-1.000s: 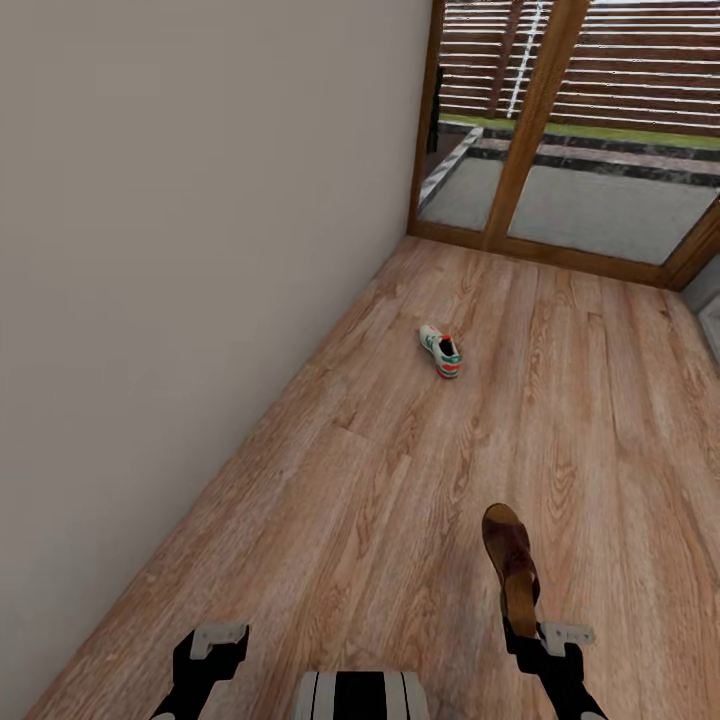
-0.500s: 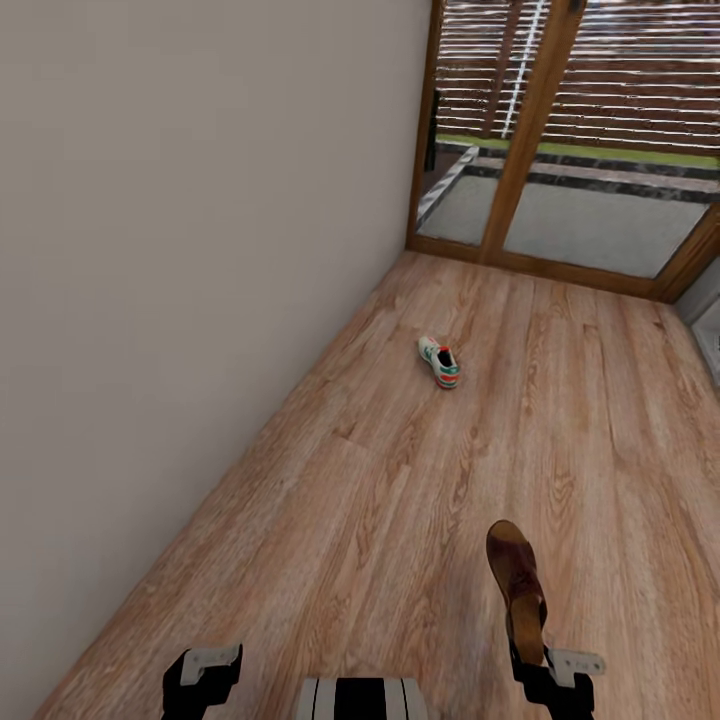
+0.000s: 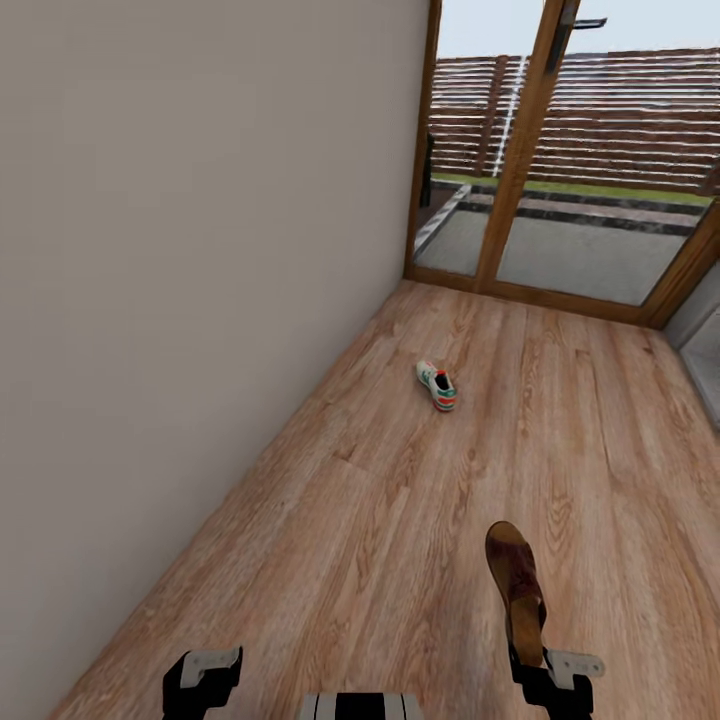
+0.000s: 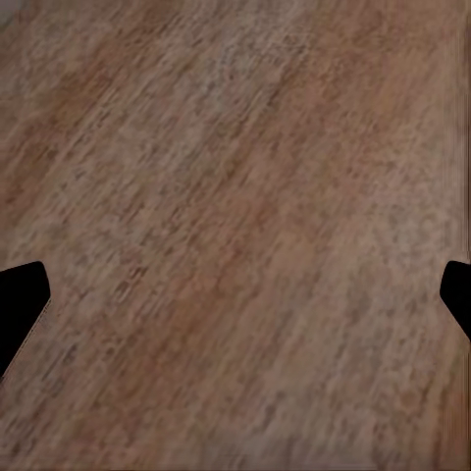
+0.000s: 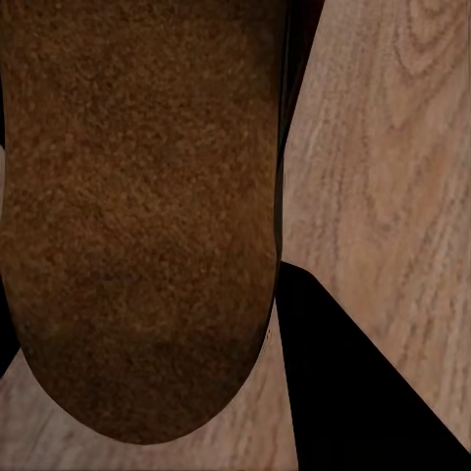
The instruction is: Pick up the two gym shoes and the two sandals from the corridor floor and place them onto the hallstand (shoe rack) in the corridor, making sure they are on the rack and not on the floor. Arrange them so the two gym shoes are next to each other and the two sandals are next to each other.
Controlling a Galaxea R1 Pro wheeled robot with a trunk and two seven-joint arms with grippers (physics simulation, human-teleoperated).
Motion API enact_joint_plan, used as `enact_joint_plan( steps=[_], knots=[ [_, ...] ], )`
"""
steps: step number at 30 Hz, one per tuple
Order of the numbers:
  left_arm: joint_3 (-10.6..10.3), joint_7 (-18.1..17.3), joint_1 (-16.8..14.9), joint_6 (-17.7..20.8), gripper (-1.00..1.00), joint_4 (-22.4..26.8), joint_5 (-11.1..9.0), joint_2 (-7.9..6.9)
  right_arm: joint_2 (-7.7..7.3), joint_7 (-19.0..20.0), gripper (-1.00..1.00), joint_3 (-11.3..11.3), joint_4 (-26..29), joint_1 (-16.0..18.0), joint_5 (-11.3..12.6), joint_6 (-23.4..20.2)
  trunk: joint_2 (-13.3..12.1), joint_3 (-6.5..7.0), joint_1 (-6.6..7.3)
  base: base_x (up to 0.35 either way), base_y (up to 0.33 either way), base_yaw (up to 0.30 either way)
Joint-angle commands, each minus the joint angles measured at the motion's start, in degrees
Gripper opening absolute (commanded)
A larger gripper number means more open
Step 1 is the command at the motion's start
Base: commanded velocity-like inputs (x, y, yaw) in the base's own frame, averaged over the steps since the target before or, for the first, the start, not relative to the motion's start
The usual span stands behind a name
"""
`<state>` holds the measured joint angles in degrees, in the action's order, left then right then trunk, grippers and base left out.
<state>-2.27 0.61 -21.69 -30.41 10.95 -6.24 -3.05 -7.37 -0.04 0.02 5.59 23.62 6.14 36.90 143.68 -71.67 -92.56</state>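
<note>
One gym shoe (image 3: 438,385) lies on the floor (image 3: 400,500) by the wall (image 3: 200,250), before glass doors (image 3: 560,180); one sandal (image 3: 516,590) sticks up from the right pincer (image 3: 545,668). Left wrist view: left pincer (image 4: 235,294) spread wide over floor. Right wrist view: pincer clamps the sandal.

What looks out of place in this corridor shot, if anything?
One gym shoe lies alone on the corridor floor, well out in the open and angled across the planks, with no partner beside it. A sandal sticks out forward from the right end effector rather than lying on the floor. Nothing looks spilled or damaged.
</note>
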Motion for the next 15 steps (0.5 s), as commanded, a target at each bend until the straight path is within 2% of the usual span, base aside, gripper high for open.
enact_joint_plan(
  steps=[1, 15],
  knots=[
    [-0.3, 0.1, 0.0, -0.2, 1.00, 0.0, -0.4, 0.00, 0.04, 0.1, -1.00, 0.1, 0.0, 0.0, 0.5, 0.1, 0.0, 0.28, 0.03, 0.000, 0.000, 0.000],
    [-0.2, 0.1, 0.0, -0.1, 1.00, -0.1, -0.5, 0.14, 0.16, 0.2, -1.00, 0.1, -0.1, 0.0, 0.4, 0.1, -0.2, 4.64, 0.39, 0.000, 0.000, 0.000]
  ],
)
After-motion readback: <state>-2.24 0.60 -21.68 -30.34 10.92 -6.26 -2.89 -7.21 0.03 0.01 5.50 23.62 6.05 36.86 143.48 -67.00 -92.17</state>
